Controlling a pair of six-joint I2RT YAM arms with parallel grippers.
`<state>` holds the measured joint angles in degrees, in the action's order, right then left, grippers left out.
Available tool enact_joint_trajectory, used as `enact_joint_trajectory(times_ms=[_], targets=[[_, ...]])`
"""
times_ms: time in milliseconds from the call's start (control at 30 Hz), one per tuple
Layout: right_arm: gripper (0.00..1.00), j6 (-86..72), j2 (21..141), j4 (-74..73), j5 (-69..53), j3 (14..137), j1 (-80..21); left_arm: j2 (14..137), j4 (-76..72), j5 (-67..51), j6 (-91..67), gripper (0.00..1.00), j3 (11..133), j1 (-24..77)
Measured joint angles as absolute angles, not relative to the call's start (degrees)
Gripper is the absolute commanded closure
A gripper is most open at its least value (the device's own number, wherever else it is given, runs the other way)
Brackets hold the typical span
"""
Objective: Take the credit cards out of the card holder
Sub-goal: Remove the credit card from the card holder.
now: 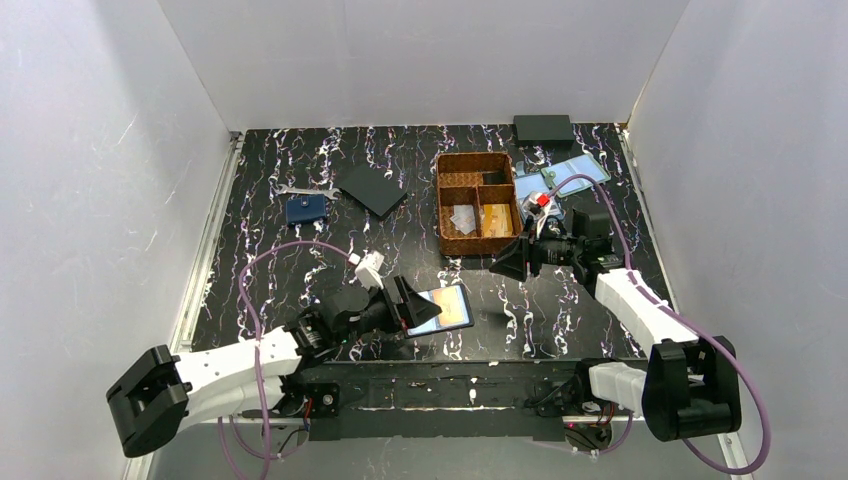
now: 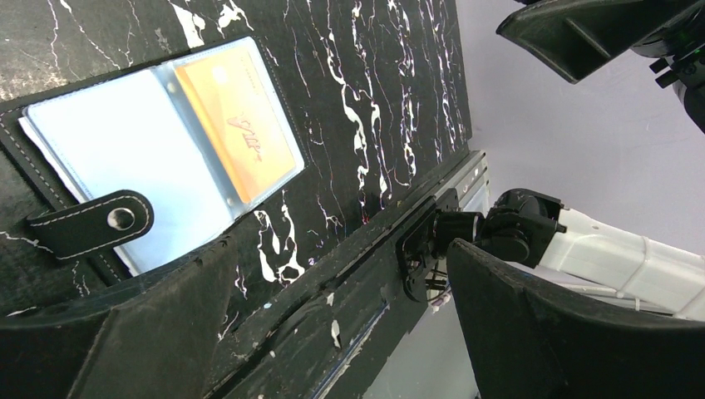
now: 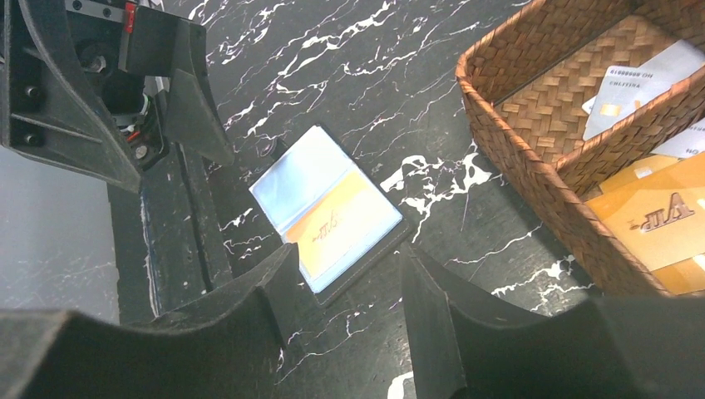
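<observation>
Lying just beside left gripper [image 1: 411, 306]: card holder [image 1: 446, 308].

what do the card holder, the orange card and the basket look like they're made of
Card holder: probably black faux leather, stitched rim, with glossy clear plastic sleeves. Orange card: smooth plastic, apparently. Basket: brown woven wicker-like strips.

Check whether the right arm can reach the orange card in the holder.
Probably yes: bare table lies between the partly open right gripper and the orange card in the card holder, though the left gripper hovers close.
</observation>
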<state>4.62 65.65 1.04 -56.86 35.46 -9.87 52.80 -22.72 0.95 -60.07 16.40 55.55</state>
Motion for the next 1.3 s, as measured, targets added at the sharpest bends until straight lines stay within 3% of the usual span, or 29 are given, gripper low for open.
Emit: enact_joint_trajectory(times_ms=[400,800,1067,1300], targets=[[0.47,-2.2,66.7,5.1,-56.9,34.0,-10.6,58.4,-22.7,0.2,-60.3,0.04,20.2,54.5],[0.49,-9.1,70.7,8.6,-51.9,32.3,-20.1,63.7,-23.0,-1.3,-63.2,0.05,21.4,52.6],[0.52,-13.8,72.5,12.2,-47.3,30.1,-22.8,66.5,-23.0,-3.2,-62.8,0.14,23.4,52.5],[0.54,-17.8,75.3,15.0,-45.5,29.1,-24.5,67.5,-21.8,-3.7,-61.8,0.32,23.8,52.2]])
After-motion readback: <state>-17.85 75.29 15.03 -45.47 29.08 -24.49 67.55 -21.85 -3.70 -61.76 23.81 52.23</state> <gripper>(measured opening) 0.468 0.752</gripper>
